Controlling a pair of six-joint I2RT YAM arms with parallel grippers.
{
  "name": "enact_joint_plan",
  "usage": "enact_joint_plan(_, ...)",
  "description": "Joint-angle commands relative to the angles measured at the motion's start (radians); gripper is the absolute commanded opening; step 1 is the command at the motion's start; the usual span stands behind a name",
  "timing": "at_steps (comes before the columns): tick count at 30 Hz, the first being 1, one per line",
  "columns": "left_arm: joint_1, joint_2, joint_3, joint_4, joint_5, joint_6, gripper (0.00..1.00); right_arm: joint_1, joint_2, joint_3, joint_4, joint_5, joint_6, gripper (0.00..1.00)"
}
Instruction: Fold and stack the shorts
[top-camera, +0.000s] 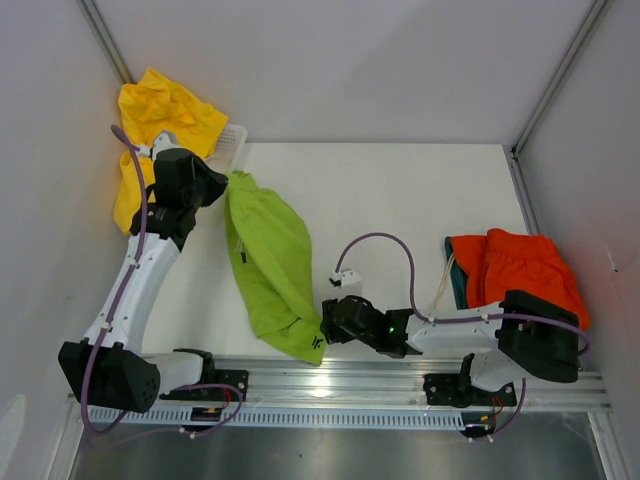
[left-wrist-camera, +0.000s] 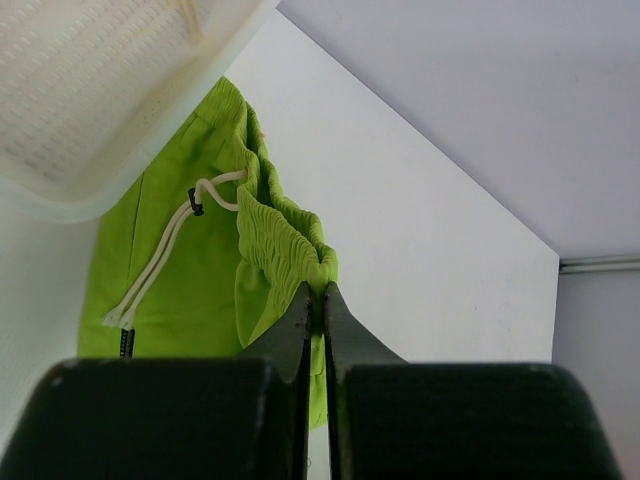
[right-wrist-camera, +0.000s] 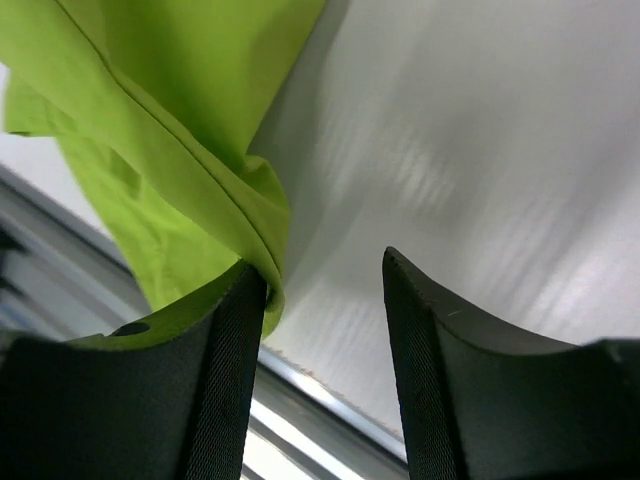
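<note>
Garment in hand: lime shorts (top-camera: 268, 265), strung across table (top-camera: 400, 200) from basket corner toward near rail; waistband far, hem near.
Left gripper (left-wrist-camera: 320, 296): fingers together, clamped on waistband ruffle just beside basket (left-wrist-camera: 120, 110); drawstring (left-wrist-camera: 165, 255) hangs loose.
Right gripper (right-wrist-camera: 325, 262): fingers apart; hem fold touches one fingertip, bare table shows in the gap.
Other shorts: orange pair (top-camera: 525, 265) lies on teal pair (top-camera: 458, 285) at right, probably the stack; yellow pair (top-camera: 165, 110) draped over basket, far left.
Step (judged): spreading lime shorts flat before folding; right has no hold on hem yet.
Risk 1: right closes on air or one layer, since fold sits outside the gap; cloth would sag and bunch.
Risk 2: pulling against left's narrow pinch could slip elastic free.
Risk 3: hem lies beside rail (top-camera: 400, 375); dragging could snag it or drop it off the edge.
</note>
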Motion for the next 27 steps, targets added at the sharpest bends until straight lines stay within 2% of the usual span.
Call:
enact_joint_plan(1,0.008,-0.039,0.015,0.052,-0.008,0.021,0.0,0.01,-0.05,-0.045,0.169,-0.071,0.096,0.53)
enact_joint_plan(3,0.008,-0.035,0.021,0.052,-0.002,0.017,0.0,0.035,-0.063,-0.094,0.245,-0.087,0.139,0.54)
enact_joint_plan(7,0.008,-0.033,0.012,0.059,0.002,0.012,0.0,0.101,-0.058,-0.097,0.281,-0.064,0.216,0.55)
enact_joint_plan(13,0.008,-0.038,0.01,0.058,-0.008,0.012,0.0,0.182,0.031,-0.09,0.374,-0.029,0.282,0.53)
enact_joint_plan(21,0.008,-0.039,0.012,0.058,-0.008,0.014,0.0,0.223,0.106,-0.047,0.337,0.019,0.305,0.52)
enact_joint_plan(27,0.008,-0.046,0.016,0.055,-0.01,0.014,0.0,0.243,0.111,-0.07,0.374,0.048,0.292,0.45)
